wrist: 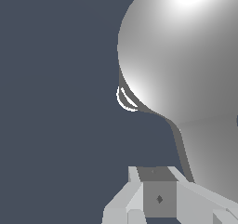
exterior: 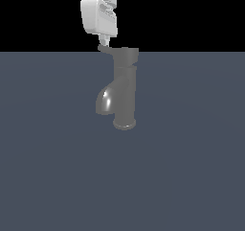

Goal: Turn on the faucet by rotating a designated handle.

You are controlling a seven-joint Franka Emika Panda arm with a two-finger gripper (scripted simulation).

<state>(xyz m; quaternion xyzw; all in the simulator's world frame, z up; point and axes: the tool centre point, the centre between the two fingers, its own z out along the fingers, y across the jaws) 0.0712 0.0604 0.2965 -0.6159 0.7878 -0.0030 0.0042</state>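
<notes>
1. Because the wrist view looks straight down the faucet (wrist: 186, 56), the end effector's (wrist: 158, 197) fingers (wrist: 186, 200) fill its near edge; they look drawn close together, gripping nothing I can make out.
2. Further off, the exterior view shows the end effector (exterior: 104, 41) poised at the handle (exterior: 106, 49), which juts from the cap toward that view's left, apparently so a sideways push can swing it.
3. The faucet (exterior: 124, 88) stands upright on the surface (exterior: 191, 177), spout (exterior: 105, 100) to the exterior view's left.

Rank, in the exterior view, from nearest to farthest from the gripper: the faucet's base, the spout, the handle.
1. Handle: directly under the gripper, at the cap's left in the exterior view.
2. Spout: lower, on the column's left.
3. Base: lowest, on the floor.
</notes>
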